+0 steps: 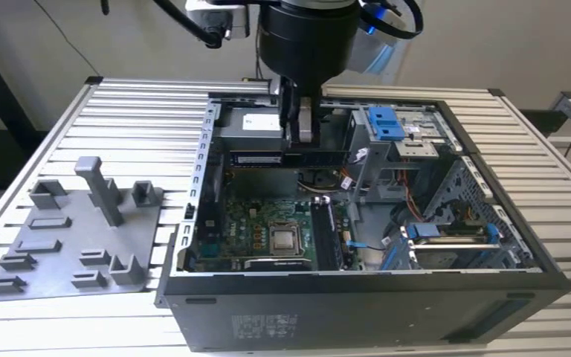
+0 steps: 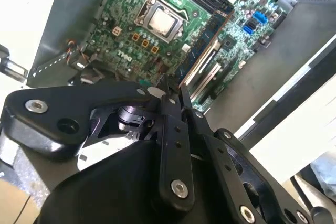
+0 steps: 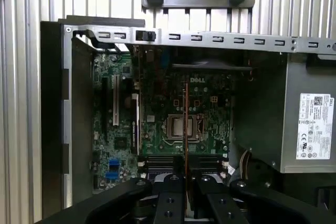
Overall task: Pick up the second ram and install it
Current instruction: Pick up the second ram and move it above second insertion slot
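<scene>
Black gripper pointing down, clamping second ram

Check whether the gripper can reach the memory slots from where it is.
Likely yes: the case is open, the gripper holds the second ram above the motherboard, and nothing covers the memory slots.
</scene>
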`<state>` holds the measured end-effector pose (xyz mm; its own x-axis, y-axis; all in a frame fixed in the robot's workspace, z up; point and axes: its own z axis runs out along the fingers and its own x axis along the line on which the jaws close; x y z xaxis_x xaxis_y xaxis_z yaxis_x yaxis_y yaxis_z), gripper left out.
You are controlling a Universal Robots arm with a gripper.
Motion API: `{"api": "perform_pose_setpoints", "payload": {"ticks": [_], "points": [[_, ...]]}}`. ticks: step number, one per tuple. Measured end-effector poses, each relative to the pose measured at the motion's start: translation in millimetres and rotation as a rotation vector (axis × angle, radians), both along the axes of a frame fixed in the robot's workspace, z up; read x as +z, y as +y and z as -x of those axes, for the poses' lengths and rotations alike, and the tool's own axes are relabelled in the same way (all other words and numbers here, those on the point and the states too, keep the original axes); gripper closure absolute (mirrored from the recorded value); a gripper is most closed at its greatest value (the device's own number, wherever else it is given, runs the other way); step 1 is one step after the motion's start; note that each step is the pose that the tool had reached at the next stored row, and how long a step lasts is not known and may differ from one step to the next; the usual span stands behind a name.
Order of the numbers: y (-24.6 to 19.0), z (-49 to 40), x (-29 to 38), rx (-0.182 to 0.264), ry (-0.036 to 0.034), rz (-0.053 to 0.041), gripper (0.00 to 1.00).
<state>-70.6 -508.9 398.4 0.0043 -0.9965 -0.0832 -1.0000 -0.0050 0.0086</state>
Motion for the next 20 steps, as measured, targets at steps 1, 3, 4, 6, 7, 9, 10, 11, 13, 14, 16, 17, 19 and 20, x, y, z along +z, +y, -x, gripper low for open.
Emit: {"api": "perform_pose_setpoints", "payload": {"ticks": [1,3,4,6,7,9,10,11,13,14,16,17,19,20], "points": [[0.0,-3.0,0.0,0.000,0.0000,0.0000,0.86],[0.0,-9.2,0.0,0.000,0.0001,-0.0001,0.86],[0.0,-12.4,0.0,0.000,0.0000,-0.0001,0.86],[0.0,-18.7,0.0,0.000,0.0001,-0.0001,0.86],[0.0,-21.7,0.0,0.000,0.0001,0.0000,0.86],[0.0,-27.6,0.0,0.000,0.0001,-0.0001,0.86],[0.0,-30.4,0.0,0.000,0.0002,0.0000,0.86],[0.0,-33.3,0.0,0.000,0.0002,0.0000,0.86],[0.0,-38.8,0.0,0.000,0.0002,-0.0001,0.86],[0.0,-41.5,0.0,0.000,0.0002,0.0000,0.86],[0.0,-47.0,0.0,0.000,0.0002,-0.0001,0.86],[0.0,-49.7,-0.1,0.000,0.0002,-0.0001,0.86],[0.0,-55.2,0.0,0.000,0.0002,0.0000,0.86],[0.0,-57.8,0.0,0.000,0.0002,0.0001,0.86]]}}
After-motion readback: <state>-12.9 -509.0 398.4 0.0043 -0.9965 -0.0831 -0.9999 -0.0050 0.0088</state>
